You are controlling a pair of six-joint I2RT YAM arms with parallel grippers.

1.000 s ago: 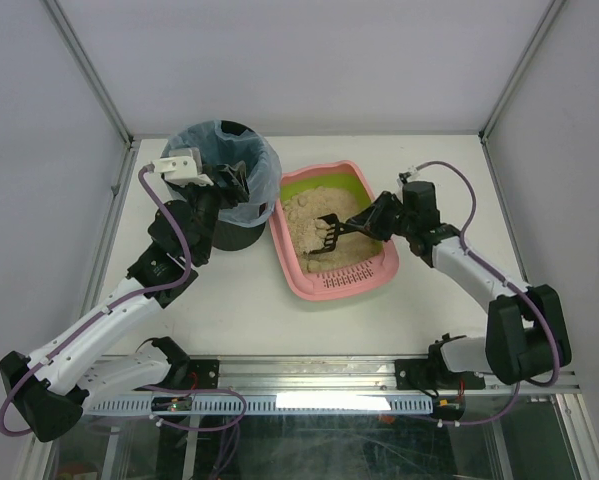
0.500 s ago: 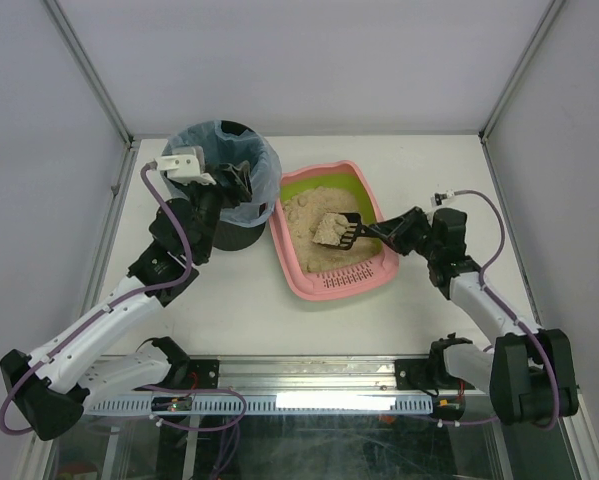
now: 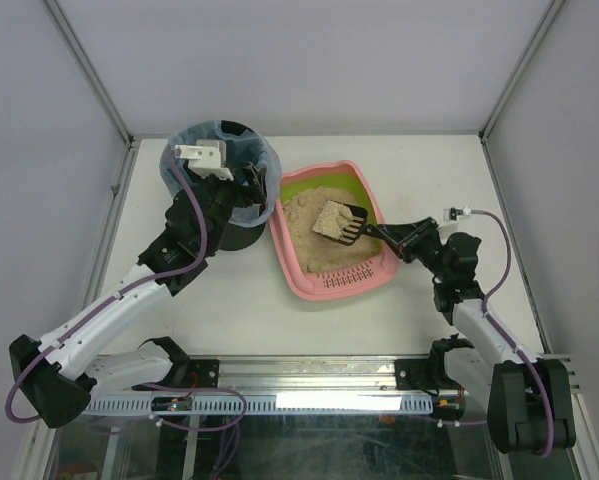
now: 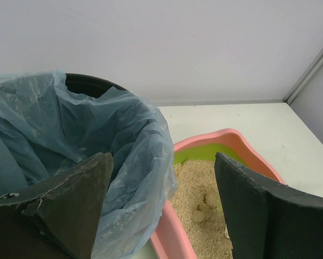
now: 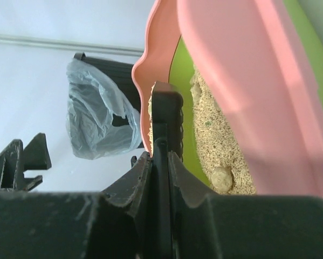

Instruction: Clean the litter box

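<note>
Where the two arms reach inward, the white table (image 3: 429,170) carries every item listed. Litter box (image 3: 291,272): pink rounded-rectangular tray with lime-green inner rim, lying at the table's centre, its slotted ledge at the near end and tan litter (image 3: 304,240) covering its floor. Bin (image 3: 231,238): black, round, upright, just beside the litter box's left wall; whether the two touch cannot be told. Bag (image 3: 184,148): blue plastic, lining the bin and folded out over its rim. Scoop (image 3: 351,228): small, black, slotted, held above the litter on the tray's right side, its head loaded with a pale heap of litter, its handle running out over the right wall of the tray. Right end effector (image 5: 160,181): closed on the scoop's handle, both fingers pressed against it, placed just outside the tray's right wall. Left end effector (image 4: 162,178): jaws spread wide and gripping nothing, hanging over the bin's rim on the side facing the tray, the bag's edge showing between the fingers. Clumps (image 4: 204,208): a few small rounded lumps lying on the litter near the tray's far end.
</note>
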